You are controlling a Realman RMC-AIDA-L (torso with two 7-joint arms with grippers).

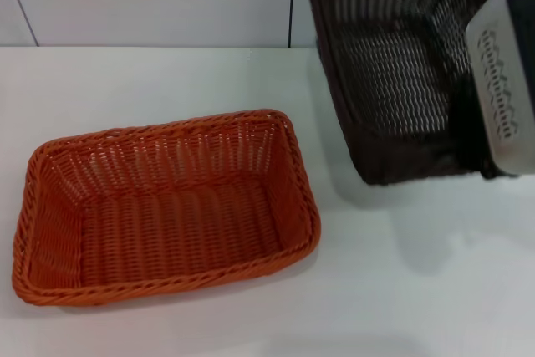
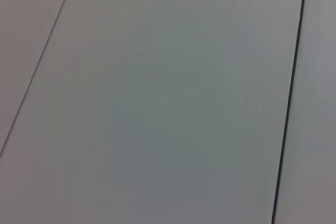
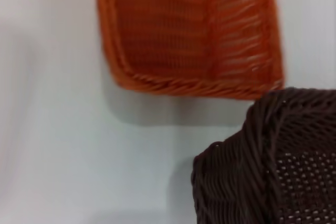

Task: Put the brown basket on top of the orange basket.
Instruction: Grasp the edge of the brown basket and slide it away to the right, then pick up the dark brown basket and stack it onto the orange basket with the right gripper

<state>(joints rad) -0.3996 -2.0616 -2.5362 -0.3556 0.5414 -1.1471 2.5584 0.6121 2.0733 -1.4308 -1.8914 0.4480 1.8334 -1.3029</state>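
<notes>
Two woven baskets: my right gripper (image 1: 493, 114) grips the dark brown wicker basket (image 1: 393, 64), tilted, lifted beside the orange wicker basket (image 1: 167, 206) on the white table (image 1: 418, 290).

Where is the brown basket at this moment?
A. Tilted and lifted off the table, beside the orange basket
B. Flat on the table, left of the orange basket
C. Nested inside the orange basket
A: the brown basket is tipped, its shadow on the table below, with the right gripper at its side and the orange basket empty.
</notes>
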